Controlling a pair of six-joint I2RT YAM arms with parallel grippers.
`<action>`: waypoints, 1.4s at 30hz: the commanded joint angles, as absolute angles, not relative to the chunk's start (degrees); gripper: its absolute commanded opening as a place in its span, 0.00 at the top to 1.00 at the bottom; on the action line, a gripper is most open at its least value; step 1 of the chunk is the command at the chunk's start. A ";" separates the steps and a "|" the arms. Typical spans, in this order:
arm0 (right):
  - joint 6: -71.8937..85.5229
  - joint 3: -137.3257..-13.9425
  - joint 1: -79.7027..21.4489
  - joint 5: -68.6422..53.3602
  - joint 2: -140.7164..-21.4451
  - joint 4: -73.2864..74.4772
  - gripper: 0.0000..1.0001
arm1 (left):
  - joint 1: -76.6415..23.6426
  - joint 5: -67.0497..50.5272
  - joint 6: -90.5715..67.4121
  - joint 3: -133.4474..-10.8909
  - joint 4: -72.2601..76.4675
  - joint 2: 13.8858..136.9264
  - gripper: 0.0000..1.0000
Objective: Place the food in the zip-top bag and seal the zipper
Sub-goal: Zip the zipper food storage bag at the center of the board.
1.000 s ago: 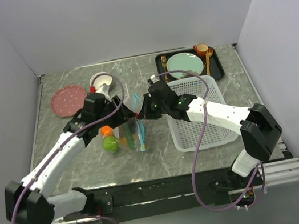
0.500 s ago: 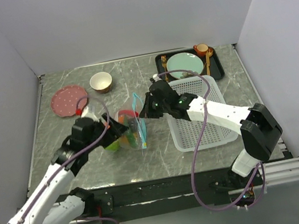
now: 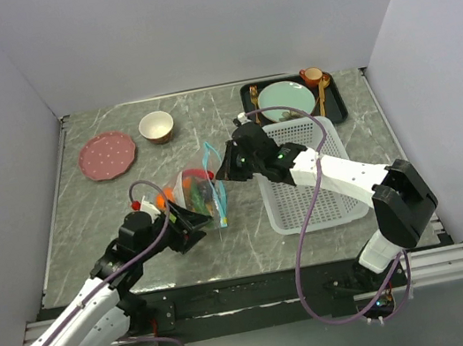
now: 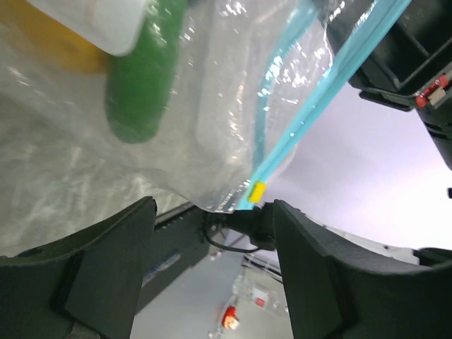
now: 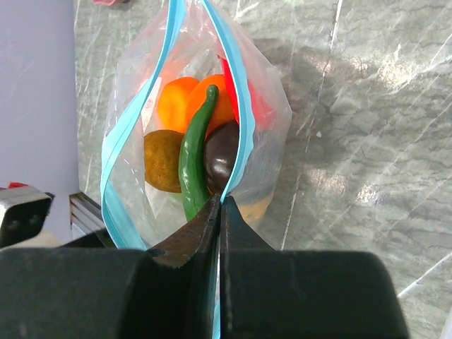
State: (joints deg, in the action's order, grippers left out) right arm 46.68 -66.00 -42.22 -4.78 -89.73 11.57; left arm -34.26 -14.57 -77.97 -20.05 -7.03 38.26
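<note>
Upright on the grey marbled table [image 3: 250, 228], between the two arms and just left of the white mesh basket [image 3: 309, 204]: one clear plastic zip-top bag [image 5: 265, 141], crinkled and glossy. Along its mouth, one thin teal-blue zipper strip [image 5: 116, 141], both sides parted into a narrow lens. Inside, counted from above: two oranges [image 5: 175, 99], one long green pepper [image 5: 192, 159], one dark round fruit [image 5: 220, 155], one yellow-brown fruit [image 5: 162, 161], one red chili [image 5: 256, 106]. Right gripper [image 5: 220, 205] pressed together, pinching one side of the zipper strip near the middle of the mouth. Left gripper [image 4: 212, 233] spread wide just beneath the bag's lower corner, clamped on nothing.
</note>
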 commanded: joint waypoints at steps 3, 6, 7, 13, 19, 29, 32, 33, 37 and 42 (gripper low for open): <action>46.93 -67.15 -41.75 -4.57 -87.36 9.05 0.94 | -36.47 -13.10 -82.18 -21.19 0.60 40.42 0.27; 47.11 -66.89 -41.84 -4.57 -87.19 9.05 0.94 | -36.47 -12.39 -83.58 -19.87 4.30 41.39 0.28; 47.28 -66.88 -41.84 -4.48 -87.10 8.97 0.94 | -36.47 -12.39 -83.93 -19.43 5.26 41.74 0.29; 47.37 -67.06 -41.84 -5.01 -87.10 8.88 0.94 | -36.74 -13.54 -85.96 -18.19 8.70 46.04 0.36; 47.37 -67.32 -41.31 -5.10 -87.28 9.05 0.94 | -39.90 -10.55 -87.71 -18.37 6.60 45.53 0.35; 48.43 -66.71 -40.87 -6.15 -86.84 8.44 0.94 | -41.48 -5.72 -92.11 -14.32 8.79 42.71 0.36; 48.60 -66.80 -40.87 -6.85 -86.66 8.44 0.94 | -41.48 -5.27 -92.81 -13.45 11.85 44.47 0.39; 48.69 -66.71 -40.87 -7.03 -86.57 8.35 0.94 | -41.48 -5.01 -92.90 -13.10 13.43 45.60 0.39; 48.69 -66.62 -40.87 -7.12 -86.31 8.96 0.94 | -41.48 -5.27 -93.34 -13.18 19.58 49.30 0.45; 48.34 -66.71 -40.87 -7.12 -86.22 9.67 0.94 | -41.40 -5.19 -93.78 -13.45 20.12 50.28 0.54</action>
